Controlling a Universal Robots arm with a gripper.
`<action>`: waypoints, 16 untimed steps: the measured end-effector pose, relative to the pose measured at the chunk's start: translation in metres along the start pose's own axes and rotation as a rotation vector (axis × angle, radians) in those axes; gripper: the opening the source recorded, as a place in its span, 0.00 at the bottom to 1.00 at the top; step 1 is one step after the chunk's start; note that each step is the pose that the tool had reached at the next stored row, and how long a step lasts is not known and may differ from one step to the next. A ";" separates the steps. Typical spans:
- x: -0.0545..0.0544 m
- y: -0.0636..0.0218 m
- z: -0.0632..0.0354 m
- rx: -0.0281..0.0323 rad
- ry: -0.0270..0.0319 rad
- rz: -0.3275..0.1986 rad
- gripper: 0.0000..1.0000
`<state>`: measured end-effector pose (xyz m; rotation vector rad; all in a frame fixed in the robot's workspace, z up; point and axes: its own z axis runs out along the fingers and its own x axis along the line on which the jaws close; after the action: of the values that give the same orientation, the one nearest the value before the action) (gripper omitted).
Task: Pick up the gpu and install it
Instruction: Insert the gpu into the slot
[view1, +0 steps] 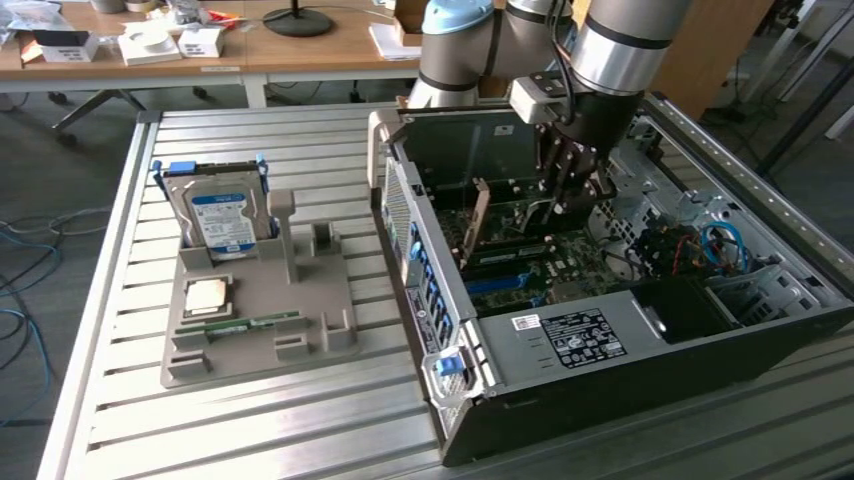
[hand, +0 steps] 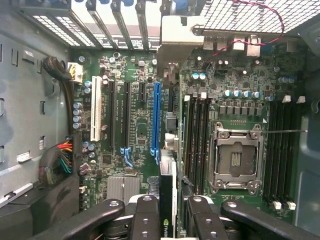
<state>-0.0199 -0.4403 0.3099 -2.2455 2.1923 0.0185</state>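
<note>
While the gpu (hand: 168, 180) stands on its edge inside the open computer case (view1: 601, 340), the gripper (view1: 581, 200) has its two dark fingers (hand: 146, 210) clenched on it, one against each face of the card. From the wrist view the card runs lengthwise along the green motherboard (hand: 135, 100), its far end reaching past the far end of the long blue slot (hand: 156, 120) and just to the right of it. Whether its lower edge touches the board I cannot tell. Beyond the card sits the bare CPU socket (hand: 235, 157) with memory slots on both sides. Outside the case, toward the exterior view's left, a grey holder (view1: 320, 330) on the slatted table (view1: 240, 420) carries an upright hard drive (view1: 220, 220) and a green memory stick (view1: 240, 325).
</note>
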 end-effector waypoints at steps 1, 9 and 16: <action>0.000 0.0000 0.0000 0.0000 0.0000 0.000 0.26; 0.000 0.0027 0.0000 0.0000 -0.0001 0.000 0.26; 0.000 0.0083 0.0001 0.0000 0.0000 0.000 0.26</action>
<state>-0.0282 -0.4403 0.3099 -2.2455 2.1922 0.0186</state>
